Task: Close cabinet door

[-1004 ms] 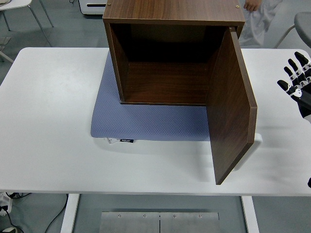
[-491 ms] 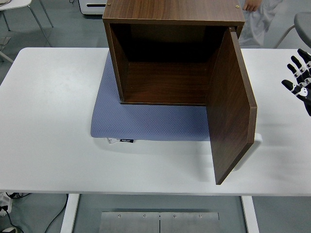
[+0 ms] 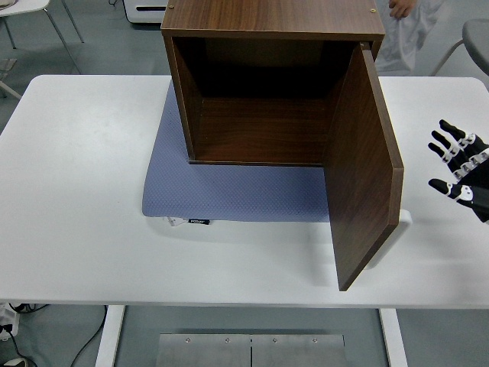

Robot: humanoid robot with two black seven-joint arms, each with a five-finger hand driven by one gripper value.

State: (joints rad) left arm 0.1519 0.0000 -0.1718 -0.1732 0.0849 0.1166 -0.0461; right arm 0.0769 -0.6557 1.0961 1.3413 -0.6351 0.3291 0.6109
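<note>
On the right side of the table (image 3: 76, 191), my right hand (image 3: 461, 172) hovers with fingers spread and holding nothing, near the outer face of the cabinet door (image 3: 367, 168) but apart from it. The door stands wide open, hinged at the right wall of the cabinet (image 3: 267, 84), which sits on a blue mat (image 3: 229, 195). I judge I am placed here to push it leftward; its free edge stops short of the table's near edge, with open room in front.

— What's lying on the white table (image 3: 84, 199)?
— A blue-grey mat (image 3: 237, 195) with a small dark label at its near edge.
— And beyond the far edge?
— A person's hand (image 3: 400, 8) top right, a white chair (image 3: 30, 15) top left
</note>
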